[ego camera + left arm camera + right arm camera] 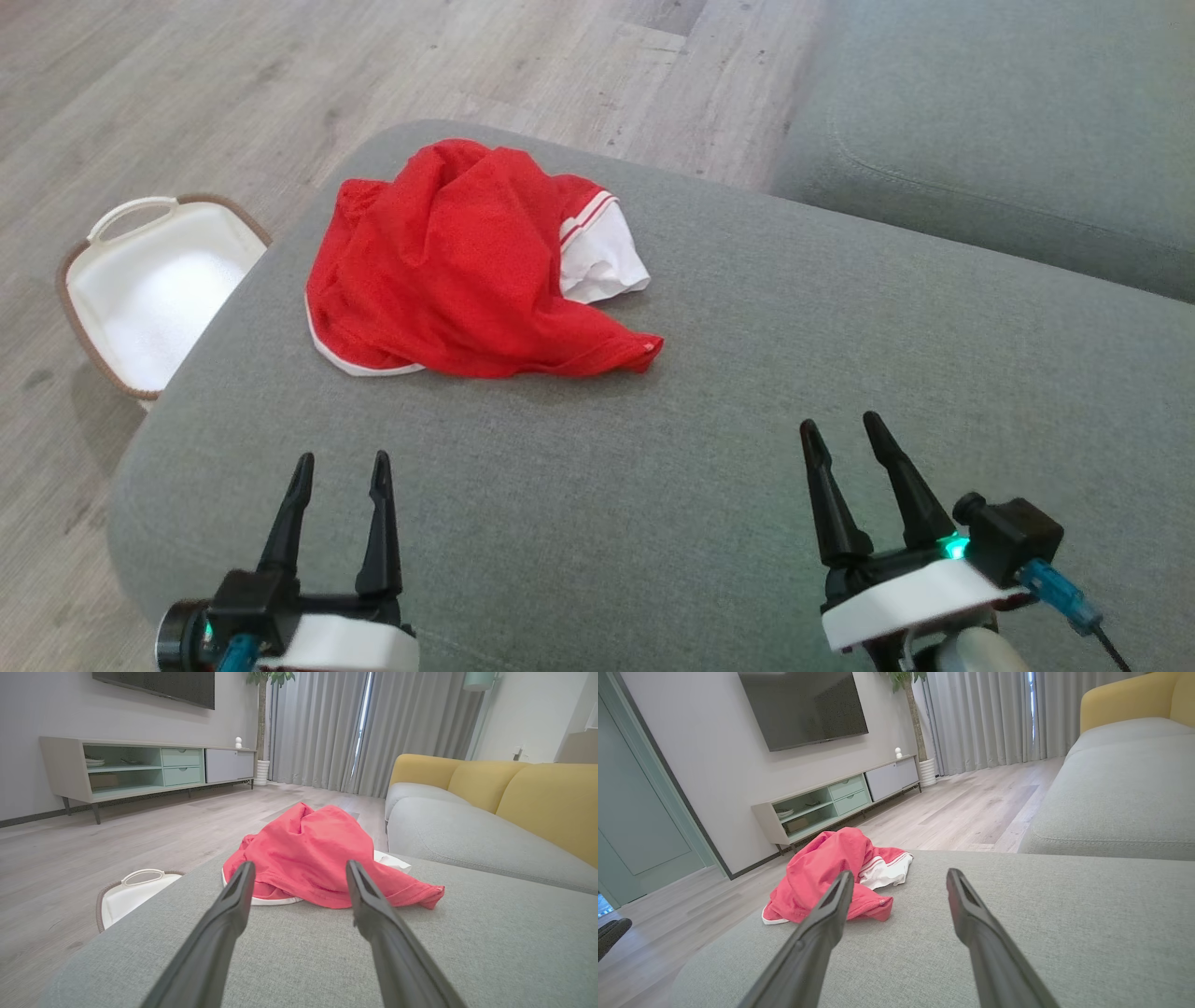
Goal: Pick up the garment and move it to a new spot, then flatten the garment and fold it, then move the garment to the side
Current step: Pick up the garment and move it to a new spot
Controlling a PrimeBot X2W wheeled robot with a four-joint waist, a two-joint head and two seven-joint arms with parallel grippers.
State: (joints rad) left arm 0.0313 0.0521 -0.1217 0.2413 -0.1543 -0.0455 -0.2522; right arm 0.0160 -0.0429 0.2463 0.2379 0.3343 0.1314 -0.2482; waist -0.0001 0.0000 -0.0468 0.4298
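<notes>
Garment (pixel 467 271): a red piece with white trim is left crumpled in a heap on the ottoman (pixel 709 448), toward its far left corner. A white part is turned out at the heap's right side. It is touched by neither gripper.
Left gripper (pixel 342 458): it is held over the ottoman's near left edge. The jaws are spread wide and nothing is gripped. The fingers are pointed at the garment and are kept well short of it.
Right gripper (pixel 840 423): it is held over the ottoman's near right part. The jaws are spread wide and nothing is gripped. It is kept well apart from the garment.
Basket (pixel 149 299): a white one with a brown rim is set on the floor (pixel 233 84) just beside the ottoman's left side, and is partly hidden by it.
Sofa (pixel 990 121): a grey seat is placed past the ottoman's far right side.
Cabinet (pixel 140 765): a low one is seen against the wall, well beyond the ottoman's far edge.
</notes>
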